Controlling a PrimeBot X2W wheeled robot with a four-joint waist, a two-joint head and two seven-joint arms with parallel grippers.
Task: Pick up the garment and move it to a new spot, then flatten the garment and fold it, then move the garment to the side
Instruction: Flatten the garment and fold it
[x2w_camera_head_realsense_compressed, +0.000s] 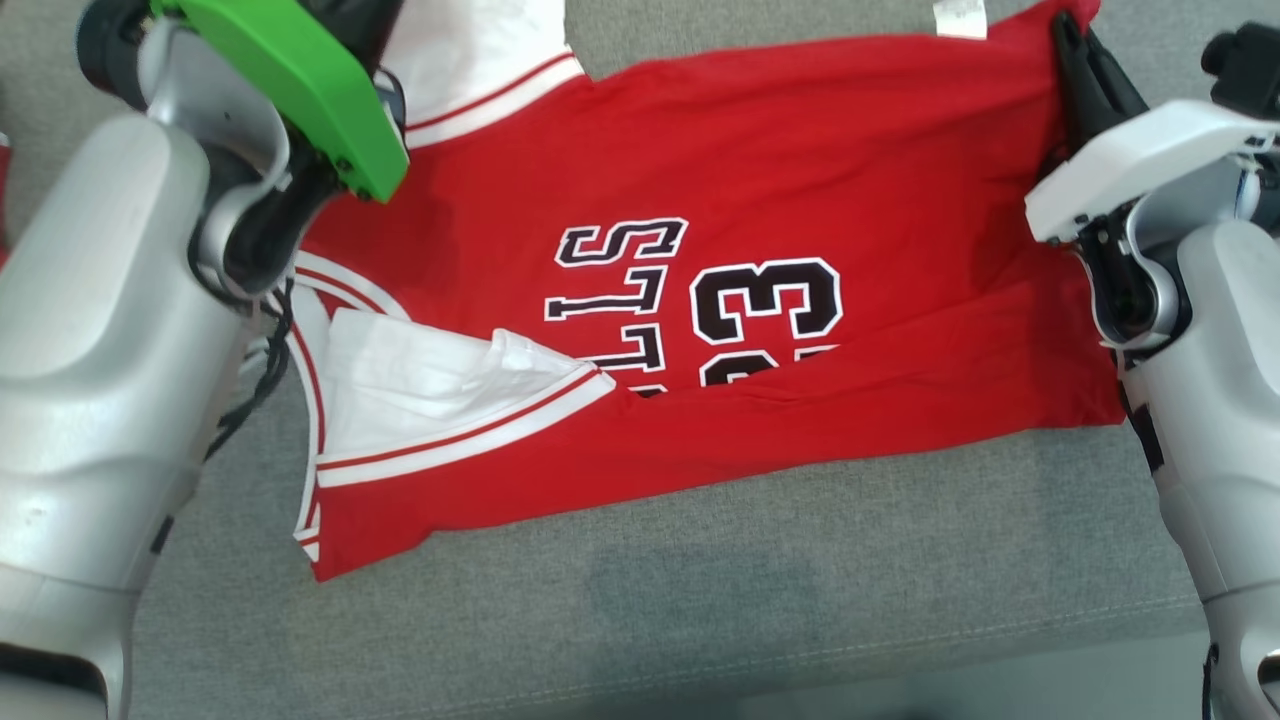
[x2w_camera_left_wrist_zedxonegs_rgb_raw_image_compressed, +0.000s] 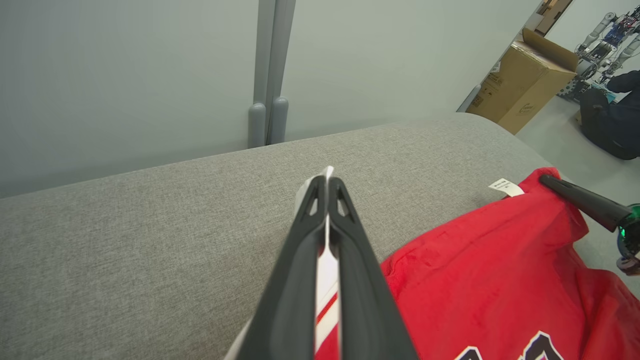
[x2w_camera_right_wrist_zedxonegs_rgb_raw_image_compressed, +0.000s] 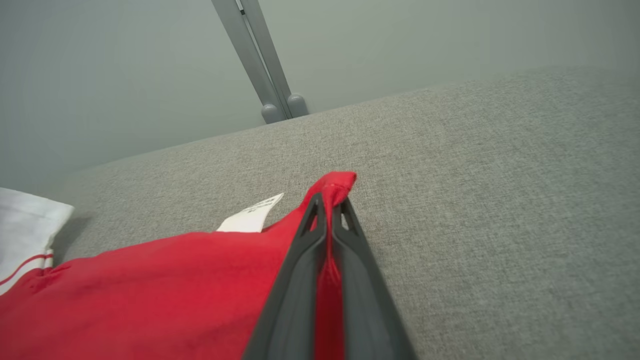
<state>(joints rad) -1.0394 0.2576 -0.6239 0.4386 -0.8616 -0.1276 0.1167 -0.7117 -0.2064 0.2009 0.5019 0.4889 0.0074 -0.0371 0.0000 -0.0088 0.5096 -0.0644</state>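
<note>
On the grey cushion (x2w_camera_head_realsense_compressed: 800, 580), left gripper (x2w_camera_left_wrist_zedxonegs_rgb_raw_image_compressed: 327, 184) and right gripper (x2w_camera_right_wrist_zedxonegs_rgb_raw_image_compressed: 330, 201) each pinch an edge of the red jersey (x2w_camera_head_realsense_compressed: 850, 180).

The jersey (x2w_camera_head_realsense_compressed: 760, 180) runs past the head view's top edge, and a green cover (x2w_camera_head_realsense_compressed: 300, 80) on the left arm hides part of its white-trimmed end. A fold swallows the lower letters (x2w_camera_head_realsense_compressed: 610, 300) and number (x2w_camera_head_realsense_compressed: 765, 300). The print on the label (x2w_camera_right_wrist_zedxonegs_rgb_raw_image_compressed: 252, 215) is too small to read in either wrist view
</note>
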